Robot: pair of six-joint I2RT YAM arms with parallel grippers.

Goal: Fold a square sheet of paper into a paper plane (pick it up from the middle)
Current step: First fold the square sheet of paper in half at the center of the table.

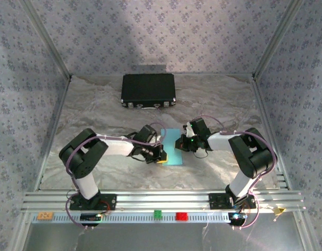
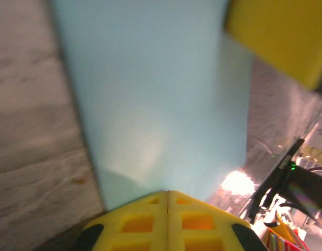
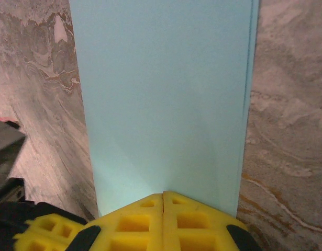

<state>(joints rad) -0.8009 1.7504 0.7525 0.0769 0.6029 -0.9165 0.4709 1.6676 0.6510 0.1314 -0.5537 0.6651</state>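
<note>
The square sheet of paper (image 1: 174,149) lies flat mid-table as a narrow light-blue rectangle, with a doubled edge along one long side in the right wrist view. My left gripper (image 1: 162,158) is shut, its yellow tips resting on the paper's near-left end (image 2: 155,89). My right gripper (image 1: 180,145) is shut too, its tips set on the sheet (image 3: 166,94) from the right. Neither pair of jaws has paper between them. The left gripper (image 2: 167,192) and right gripper (image 3: 163,193) face each other across the sheet. A paper plane is out of view.
A black case (image 1: 148,90) stands at the back of the marbled table. On the front aluminium rail sit a green block (image 1: 157,213), a red block (image 1: 181,215) and an orange tag (image 1: 44,215). Patterned walls close in three sides.
</note>
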